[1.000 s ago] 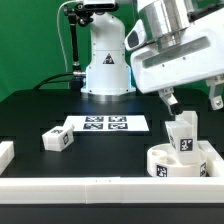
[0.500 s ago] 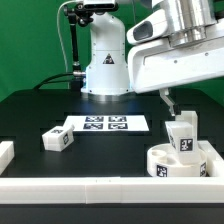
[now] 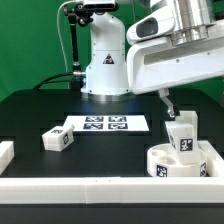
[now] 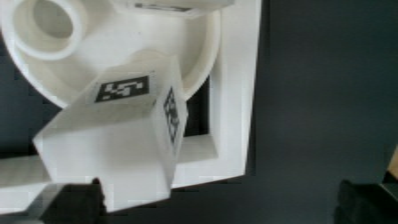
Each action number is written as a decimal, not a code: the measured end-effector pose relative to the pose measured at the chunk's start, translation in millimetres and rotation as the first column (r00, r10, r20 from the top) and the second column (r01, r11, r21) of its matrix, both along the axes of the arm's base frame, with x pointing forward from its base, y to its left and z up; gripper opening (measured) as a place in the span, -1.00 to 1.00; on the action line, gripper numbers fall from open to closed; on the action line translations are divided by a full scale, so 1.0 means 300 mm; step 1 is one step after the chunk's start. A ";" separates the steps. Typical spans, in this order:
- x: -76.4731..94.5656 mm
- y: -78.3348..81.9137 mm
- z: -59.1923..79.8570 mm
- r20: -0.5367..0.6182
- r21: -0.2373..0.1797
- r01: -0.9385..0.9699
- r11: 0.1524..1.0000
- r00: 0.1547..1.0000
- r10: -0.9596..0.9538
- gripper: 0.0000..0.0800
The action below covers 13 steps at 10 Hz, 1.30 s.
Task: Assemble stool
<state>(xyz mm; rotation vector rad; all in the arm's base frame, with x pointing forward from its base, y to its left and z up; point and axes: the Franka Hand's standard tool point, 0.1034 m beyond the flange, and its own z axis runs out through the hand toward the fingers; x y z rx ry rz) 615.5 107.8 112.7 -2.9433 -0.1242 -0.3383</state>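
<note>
A matte black table fills the scene, with a raised white rail along its front edge and its side on the exterior view's right. A green backdrop hangs behind it. The arm's white base stands at the back centre, and the marker board lies flat in front of it.

The seat sits in the rail's corner on the exterior view's right. Two legs stand upright on the seat. A third leg lies on its side to the exterior view's left of the marker board.

The gripper hangs just above the upright legs, its jaws spread wide and holding nothing. In the wrist view its dark fingertips flank one leg's near end; I cannot tell whether they touch it.
</note>
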 end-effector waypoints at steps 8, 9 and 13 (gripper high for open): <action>0.005 -0.008 -0.009 0.039 -0.189 -0.536 0.823 0.833 0.552 0.62; 0.005 -0.012 -0.009 0.035 -0.214 -0.596 0.774 0.787 0.616 0.62; 0.019 0.002 -0.016 -0.075 -0.325 -0.857 0.399 0.444 0.893 0.62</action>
